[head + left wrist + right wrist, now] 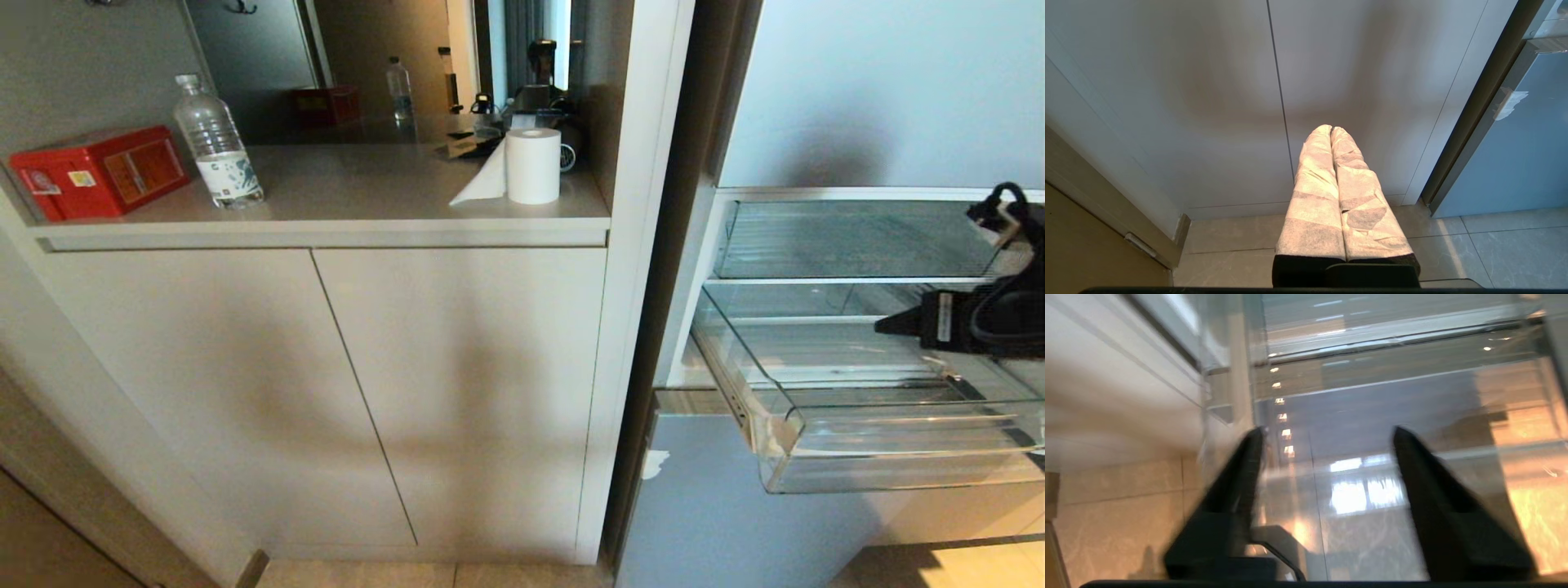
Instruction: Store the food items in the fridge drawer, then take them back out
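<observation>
The fridge drawer (898, 457) is pulled out at the right of the head view, a clear bin with a thick front lip, and nothing shows inside it. No food items are in view. My right gripper (894, 322) hangs over the drawer, reaching in from the right edge. In the right wrist view this right gripper (1327, 430) is open, its black fingers (1237, 477) wide apart with nothing between them, above the drawer's clear base (1372, 412). My left gripper (1331, 127) is shut and empty, its taped fingers pointing at the cabinet door low near the floor.
A second clear drawer (849, 245) sits just above. Below is the pale-blue bottom door (718, 506). Left of the fridge stands a cabinet (326, 392) whose counter holds a red box (98, 171), a water bottle (216, 151) and a paper roll (532, 163).
</observation>
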You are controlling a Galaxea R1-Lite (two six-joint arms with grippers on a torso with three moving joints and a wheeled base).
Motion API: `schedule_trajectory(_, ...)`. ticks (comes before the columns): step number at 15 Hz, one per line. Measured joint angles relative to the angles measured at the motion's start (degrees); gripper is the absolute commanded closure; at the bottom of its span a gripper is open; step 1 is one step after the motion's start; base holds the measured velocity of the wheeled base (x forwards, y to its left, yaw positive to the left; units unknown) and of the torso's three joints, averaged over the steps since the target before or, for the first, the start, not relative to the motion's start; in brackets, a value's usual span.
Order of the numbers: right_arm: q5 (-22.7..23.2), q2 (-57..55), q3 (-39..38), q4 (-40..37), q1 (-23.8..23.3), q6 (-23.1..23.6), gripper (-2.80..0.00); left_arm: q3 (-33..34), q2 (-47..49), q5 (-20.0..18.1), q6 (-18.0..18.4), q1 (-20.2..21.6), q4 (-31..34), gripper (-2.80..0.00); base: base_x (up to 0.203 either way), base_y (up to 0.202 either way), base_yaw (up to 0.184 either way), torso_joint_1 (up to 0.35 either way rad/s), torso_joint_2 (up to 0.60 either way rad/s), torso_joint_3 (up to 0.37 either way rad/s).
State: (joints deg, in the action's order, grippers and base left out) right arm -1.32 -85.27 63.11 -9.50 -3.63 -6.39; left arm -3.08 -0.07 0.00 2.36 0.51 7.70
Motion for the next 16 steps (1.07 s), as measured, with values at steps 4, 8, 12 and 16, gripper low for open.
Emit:
schedule_trajectory(4,1.61,21.37,-14.53,0.27,2.40,0.41,0.00,0.00,0.00,0.00,0.00,0.00,0.01,0.00,0.000,0.000,0.000,0.000,0.00,0.000)
schedule_trajectory(8,1.67,45.14,-36.85,0.83,7.54,0.41,0.00,0.00,0.00,0.00,-0.02,0.00,0.00,0.00,0.000,0.000,0.000,0.000,0.00,0.000)
schedule_trajectory(12,0.49,63.23,-52.98,3.83,9.83,0.52,0.00,0.00,0.00,0.00,-0.05,0.00,0.00,0.00,0.000,0.000,0.000,0.000,0.00,0.000)
schedule_trajectory(16,-0.20,68.61,-62.32,14.51,9.47,1.26,0.00,0.00,0.00,0.00,-0.06,0.00,0.00,0.00,0.000,0.000,0.000,0.000,0.00,0.000)
